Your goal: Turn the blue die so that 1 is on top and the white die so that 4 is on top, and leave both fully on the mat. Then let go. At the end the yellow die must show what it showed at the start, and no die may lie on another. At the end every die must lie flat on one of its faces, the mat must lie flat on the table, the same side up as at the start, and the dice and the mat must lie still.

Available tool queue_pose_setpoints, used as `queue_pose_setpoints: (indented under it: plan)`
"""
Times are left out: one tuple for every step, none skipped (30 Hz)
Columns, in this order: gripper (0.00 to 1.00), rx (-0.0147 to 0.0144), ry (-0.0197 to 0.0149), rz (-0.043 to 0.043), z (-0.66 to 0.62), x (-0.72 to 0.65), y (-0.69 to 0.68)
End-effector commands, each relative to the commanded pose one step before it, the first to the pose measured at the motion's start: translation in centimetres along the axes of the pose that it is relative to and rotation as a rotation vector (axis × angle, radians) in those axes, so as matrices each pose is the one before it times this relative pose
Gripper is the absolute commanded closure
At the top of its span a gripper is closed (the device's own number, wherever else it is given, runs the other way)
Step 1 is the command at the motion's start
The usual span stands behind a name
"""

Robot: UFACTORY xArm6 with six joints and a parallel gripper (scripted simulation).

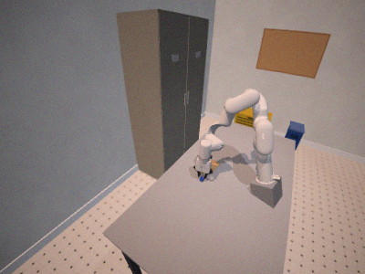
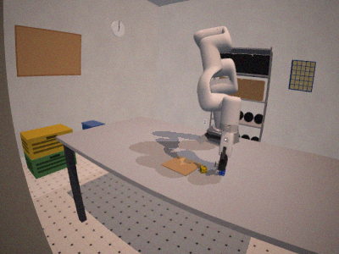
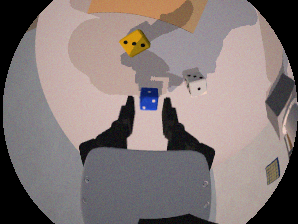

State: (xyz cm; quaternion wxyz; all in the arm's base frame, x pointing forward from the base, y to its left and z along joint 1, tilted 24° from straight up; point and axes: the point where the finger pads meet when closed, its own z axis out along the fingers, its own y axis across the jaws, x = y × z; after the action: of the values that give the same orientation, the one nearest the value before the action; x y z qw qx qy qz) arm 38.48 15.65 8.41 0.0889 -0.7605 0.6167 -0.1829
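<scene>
The blue die [image 1: 202,178] [image 2: 221,173] [image 3: 149,99] is on the table, off the mat. In the wrist view it shows a two-pip face and a narrow one-pip face. My gripper [image 1: 203,174] [image 2: 222,168] [image 3: 148,104] is partly open, pointing down over it, with a gap on each side of the die. The white die [image 1: 211,178] [image 3: 195,83] lies right of it in the wrist view, showing three pips and one pip. The yellow die [image 2: 203,169] [image 3: 134,43] shows three pips and lies between the blue die and the orange mat [image 1: 214,164] [image 2: 174,166] [image 3: 145,11].
All three dice lie apart on the grey table [image 1: 196,219] [image 2: 271,190]. The arm's base block [image 1: 266,192] stands on the table to the right in the top view. The table's edge runs beyond the dice on the side away from the base.
</scene>
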Motion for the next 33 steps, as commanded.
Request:
queue_pose_setpoints:
  plan:
    - [0.58, 0.00276, -0.00079, 0.00026, 0.147, -0.025, -0.119]
    - [0.58, 0.00000, 0.00000, 0.00000, 0.000, 0.000, 0.000]
    - [0.58, -0.00001, -0.00002, 0.00000, 0.109, 0.000, 0.001]
    - [0.58, -0.00002, -0.00003, 0.00000, 0.127, 0.000, 0.001]
    - [0.58, 0.00003, 0.00005, 0.00001, 0.140, 0.001, -0.002]
    - [0.58, 0.00000, 0.00000, 0.00000, 0.155, 0.000, 0.000]
    - [0.58, -0.00003, -0.00005, -0.00001, 0.167, -0.001, 0.002]
    - [0.58, 0.00004, 0.00005, 0.00001, 0.170, 0.001, -0.002]
    - [0.58, -0.00001, -0.00001, 0.00000, 0.177, 0.000, 0.001]
    - [0.58, -0.00001, -0.00002, 0.00000, 0.179, 0.000, 0.001]
    - [0.58, 0.00002, 0.00003, 0.00000, 0.175, 0.000, -0.001]
    - [0.58, -0.00002, -0.00003, 0.00000, 0.172, 0.000, 0.001]
    - [0.58, 0.00001, 0.00001, 0.00000, 0.163, 0.000, 0.000]
    - [0.58, 0.00002, 0.00002, 0.00000, 0.153, 0.000, -0.001]
    - [0.58, -0.00002, -0.00002, 0.00000, 0.142, 0.000, 0.001]
    - [0.58, -0.00001, -0.00002, 0.00000, 0.127, 0.000, 0.001]
    - [0.58, 0.00002, 0.00003, 0.00000, 0.110, 0.000, -0.001]
    - [0.58, 0.00000, 0.00000, 0.00000, 0.000, 0.000, 0.000]
    - [0.58, 0.00000, 0.00000, 0.00000, 0.000, 0.000, 0.000]
    - [0.58, 0.00001, 0.00001, 0.00000, 0.094, 0.000, 0.000]
    - [0.58, 0.00000, -0.00001, 0.00000, 0.077, 0.000, 0.000]
    - [0.58, -0.00001, -0.00001, 0.00000, 0.060, 0.000, 0.001]
    - [0.58, -0.00001, -0.00001, 0.00000, 0.044, 0.000, 0.001]
    - [0.58, -0.00001, -0.00001, 0.00000, 0.029, 0.000, 0.000]
    - [0.58, -0.00001, -0.00001, 0.00000, 0.016, 0.000, 0.000]
    - [0.58, 0.00000, 0.00000, 0.00000, 0.006, 0.000, 0.000]
    - [0.58, 0.00000, 0.00000, 0.00000, 0.001, 0.000, 0.000]
    - [0.58, 0.00000, 0.00000, 0.00000, 0.000, 0.000, 0.000]
    - [0.58, 0.00000, 0.00000, 0.00000, 0.000, 0.000, 0.000]
    - [0.58, 0.00000, 0.00000, 0.00000, 0.000, 0.000, 0.000]
    - [0.58, 0.00000, 0.00000, 0.00000, 0.000, 0.000, 0.000]
    - [0.58, 0.00000, 0.00000, 0.00000, 0.000, 0.000, 0.000]
    - [0.58, 0.00000, 0.00000, 0.00000, 0.000, 0.000, 0.000]
